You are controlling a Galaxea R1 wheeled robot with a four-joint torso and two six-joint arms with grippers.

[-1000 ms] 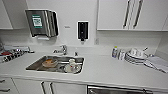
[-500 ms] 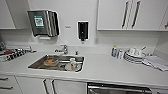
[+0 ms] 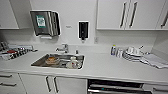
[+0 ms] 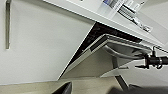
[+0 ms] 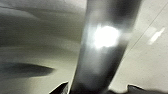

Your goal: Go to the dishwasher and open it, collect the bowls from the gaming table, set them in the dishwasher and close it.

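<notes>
Spanning the head view, a white counter (image 3: pixel 105 67) carries a sink (image 3: pixel 58 61) with dishes in it, and stacked plates (image 3: pixel 132 53) off to the right. Below the counter, the dishwasher (image 3: pixel 117 87) shows a dark gap above its door, which stands tilted ajar (image 4: pixel 110 47) in the left wrist view. Both grippers' fingers look spread, not pressed together.

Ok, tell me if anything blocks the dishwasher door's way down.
Nothing visible does. The dishwasher door is ajar, tilted out from under the counter, with no object seen below it in the left wrist view.
</notes>
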